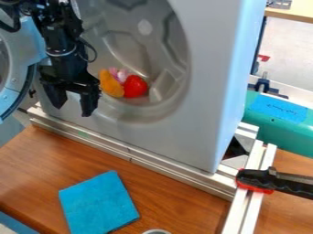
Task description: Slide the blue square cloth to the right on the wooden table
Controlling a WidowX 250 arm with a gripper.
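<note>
The gripper (71, 109) hung with jaws spread wide. The orange object (110, 85) lay outside them, near, beside the red one (135, 86).

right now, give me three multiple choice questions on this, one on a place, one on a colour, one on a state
1. What colour is the rightmost item in the drum? A) green B) red C) white
2. Where does the blue cloth lie? A) on the wooden table B) in the drum C) on the door
3. How does the gripper stand? A) shut B) upside down C) open

1 B, its surface is red; 2 A, wood shows around it; 3 C, a gap separates its fingertips.
</note>
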